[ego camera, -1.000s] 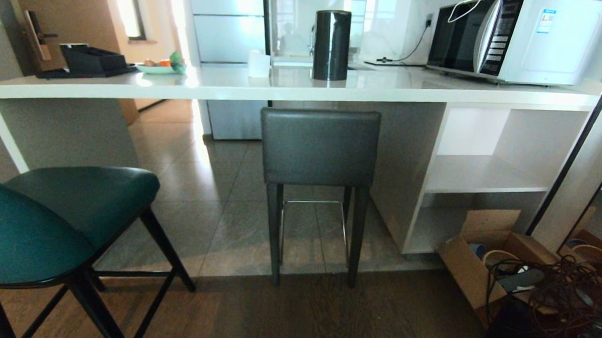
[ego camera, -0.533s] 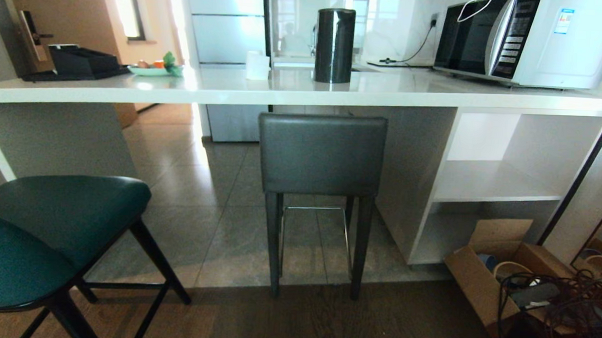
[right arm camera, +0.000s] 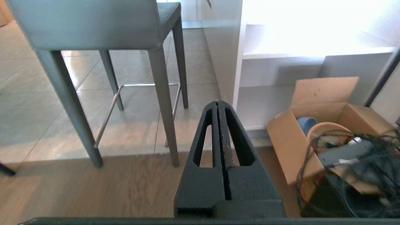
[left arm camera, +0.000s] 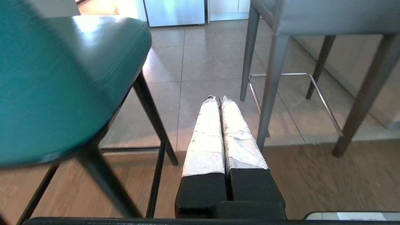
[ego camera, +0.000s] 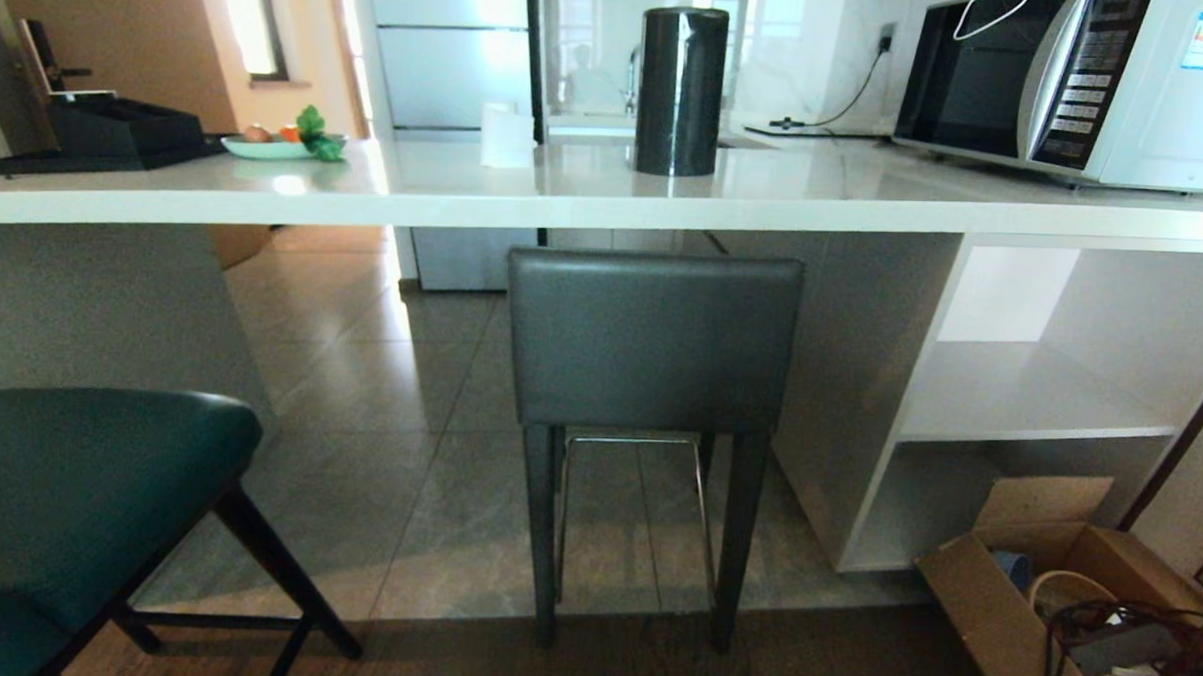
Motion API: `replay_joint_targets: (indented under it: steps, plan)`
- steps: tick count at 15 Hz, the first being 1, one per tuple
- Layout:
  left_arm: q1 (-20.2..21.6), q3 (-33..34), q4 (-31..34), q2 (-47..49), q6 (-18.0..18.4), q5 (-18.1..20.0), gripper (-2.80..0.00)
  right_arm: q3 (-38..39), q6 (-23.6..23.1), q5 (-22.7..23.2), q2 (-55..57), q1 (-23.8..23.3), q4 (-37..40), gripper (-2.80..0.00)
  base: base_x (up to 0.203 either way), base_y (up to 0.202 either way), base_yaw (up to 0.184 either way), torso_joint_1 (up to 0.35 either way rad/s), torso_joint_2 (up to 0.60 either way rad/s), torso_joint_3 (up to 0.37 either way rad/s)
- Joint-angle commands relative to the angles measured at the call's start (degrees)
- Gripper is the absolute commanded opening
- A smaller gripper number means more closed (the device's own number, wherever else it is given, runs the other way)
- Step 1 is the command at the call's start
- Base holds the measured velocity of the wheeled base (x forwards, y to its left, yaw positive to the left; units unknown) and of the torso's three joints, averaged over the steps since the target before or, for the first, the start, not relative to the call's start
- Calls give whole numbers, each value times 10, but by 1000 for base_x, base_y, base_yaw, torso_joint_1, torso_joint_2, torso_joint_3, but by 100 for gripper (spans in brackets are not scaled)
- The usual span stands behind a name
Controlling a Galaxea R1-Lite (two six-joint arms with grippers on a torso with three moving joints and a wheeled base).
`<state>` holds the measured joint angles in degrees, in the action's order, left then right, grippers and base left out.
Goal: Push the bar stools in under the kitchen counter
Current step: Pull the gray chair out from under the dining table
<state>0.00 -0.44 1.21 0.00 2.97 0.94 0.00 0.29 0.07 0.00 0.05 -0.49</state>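
Note:
The dark grey bar stool [ego camera: 651, 340] stands dead ahead, its back just below the edge of the white kitchen counter [ego camera: 566, 207], its rear legs on the wood strip. The teal bar stool [ego camera: 76, 500] stands nearer at the lower left, out from the counter. Neither arm shows in the head view. In the left wrist view my left gripper [left arm camera: 217, 98] is shut and empty, low between the teal stool [left arm camera: 62, 78] and the grey stool's leg [left arm camera: 270, 90]. My right gripper [right arm camera: 217, 101] is shut and empty, hanging to the right of the grey stool [right arm camera: 93, 25].
A microwave [ego camera: 1081, 85], a black cylinder [ego camera: 681, 91], a plate of fruit [ego camera: 278, 145] and a black tray [ego camera: 108, 136] sit on the counter. An open cardboard box [ego camera: 1053, 584] of cables lies on the floor at the lower right, beside the white shelves [ego camera: 1039, 413].
The whole head view has shifted: the counter and grey stool loom larger and lower, and the teal stool has slid toward the lower left corner. The camera has moved closer.

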Motion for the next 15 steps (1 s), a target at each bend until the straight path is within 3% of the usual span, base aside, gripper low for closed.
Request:
replay_joint_targets:
  steps: [1,15]
  plan:
    - [0,0,0,1,0,0,-280,3,1,0,1,0,0,-280,195,0,0,3,2,2]
    - [0,0,0,1,0,0,-280,3,0,0,1,0,0,-280,193,0,1,4,3,1]
